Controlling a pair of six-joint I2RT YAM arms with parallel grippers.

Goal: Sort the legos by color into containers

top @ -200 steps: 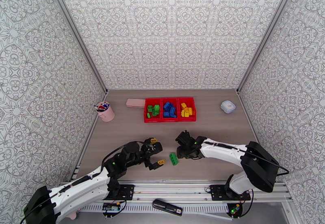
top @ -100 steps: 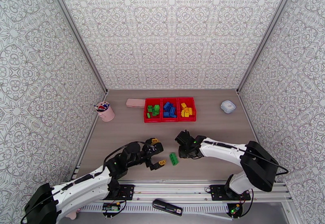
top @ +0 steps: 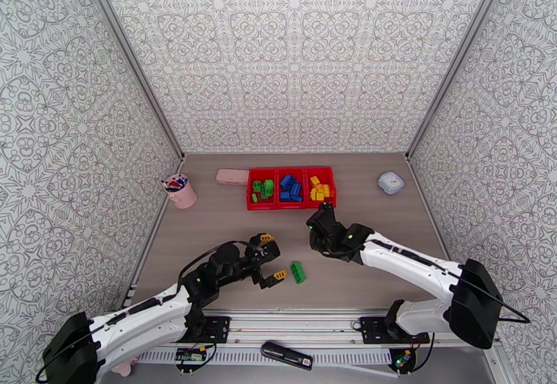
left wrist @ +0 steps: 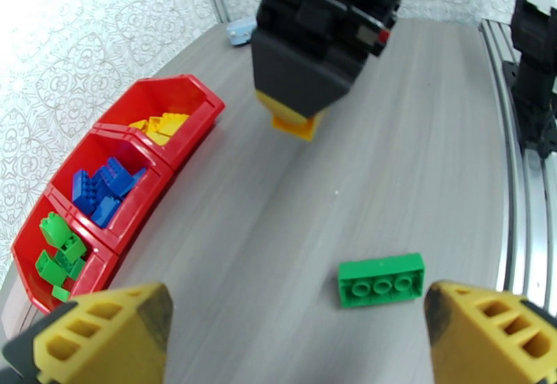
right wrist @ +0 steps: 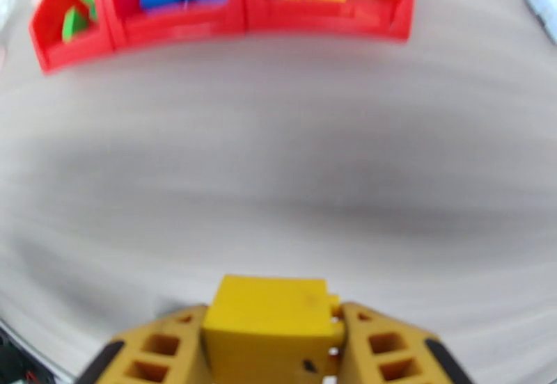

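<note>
- The right tool (top: 319, 225) is clamped on a yellow brick (right wrist: 268, 316). It holds the brick off the surface (top: 390, 239), between the green brick (left wrist: 381, 279) and the bins (top: 291, 206).
- The step in hand looks like carrying that brick to the yellow bin (right wrist: 327, 20), the right-hand one.
- To do it well, clear the red front wall and centre over the yellow pile. Release low, so the brick cannot bounce into the blue bin next door.
- The left tool (top: 271, 260) has its fingers wide apart, holding nothing, just beside the green brick. Keep it clear of the right arm's path.
- The surface is grey wood-grain. A pink cup (top: 182, 193) stands at its left and a white box (top: 390, 183) at its right, both well apart from the bins.
- Patterned walls (top: 292, 51) close the room on three sides.
</note>
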